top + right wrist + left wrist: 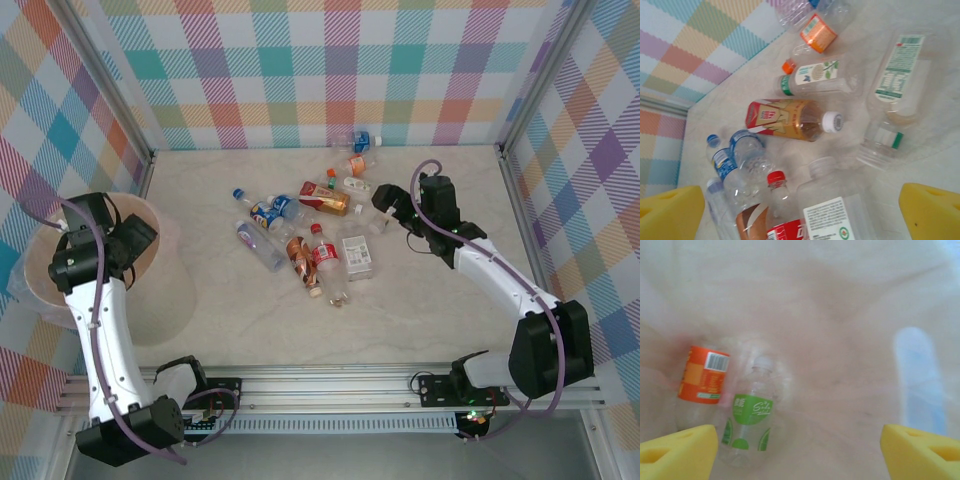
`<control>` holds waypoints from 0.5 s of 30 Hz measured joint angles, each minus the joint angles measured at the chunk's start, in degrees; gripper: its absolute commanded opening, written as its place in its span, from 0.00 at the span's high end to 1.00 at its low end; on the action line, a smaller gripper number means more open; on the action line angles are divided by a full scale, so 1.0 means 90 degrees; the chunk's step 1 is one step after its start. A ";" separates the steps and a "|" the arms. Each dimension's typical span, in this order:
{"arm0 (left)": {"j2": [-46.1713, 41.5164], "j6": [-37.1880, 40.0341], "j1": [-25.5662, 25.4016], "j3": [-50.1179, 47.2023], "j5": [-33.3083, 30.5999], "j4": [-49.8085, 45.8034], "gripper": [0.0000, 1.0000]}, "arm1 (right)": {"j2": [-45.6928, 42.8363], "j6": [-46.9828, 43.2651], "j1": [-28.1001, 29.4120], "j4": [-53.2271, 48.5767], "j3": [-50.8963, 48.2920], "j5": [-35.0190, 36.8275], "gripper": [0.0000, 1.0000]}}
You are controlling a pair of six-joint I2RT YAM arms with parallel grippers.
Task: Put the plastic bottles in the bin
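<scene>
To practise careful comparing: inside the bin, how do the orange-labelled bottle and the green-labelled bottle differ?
The orange-labelled bottle shows a barcode; the green-labelled bottle shows white script lettering. The orange-labelled bottle lies further left, the green-labelled bottle nearer the middle. Both are clear plastic, lying side by side in the pink bin.
</scene>
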 measured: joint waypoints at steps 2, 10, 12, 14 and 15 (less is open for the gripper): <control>-0.0155 0.0049 -0.0002 0.0109 0.0287 0.0046 0.13 | -0.0005 0.0049 0.0000 -0.0189 -0.0002 0.0202 0.00; -0.0444 0.0095 -0.0238 0.0289 0.1741 0.0665 0.06 | -0.0007 -0.0141 -0.0005 -0.0568 -0.0342 -0.0104 0.00; -0.0447 0.0085 -0.0432 0.0308 0.1916 0.0770 0.04 | 0.0000 -0.0291 -0.0002 -0.0597 -0.0398 -0.0299 0.00; -0.0452 0.0085 -0.0639 0.0359 0.2035 0.0838 0.02 | 0.0032 -0.0493 0.0015 -0.0627 -0.0408 -0.0476 0.00; -0.0454 0.0085 -0.0724 0.0386 0.2106 0.0860 0.01 | 0.0061 -0.0597 0.0041 -0.0627 -0.0408 -0.0549 0.00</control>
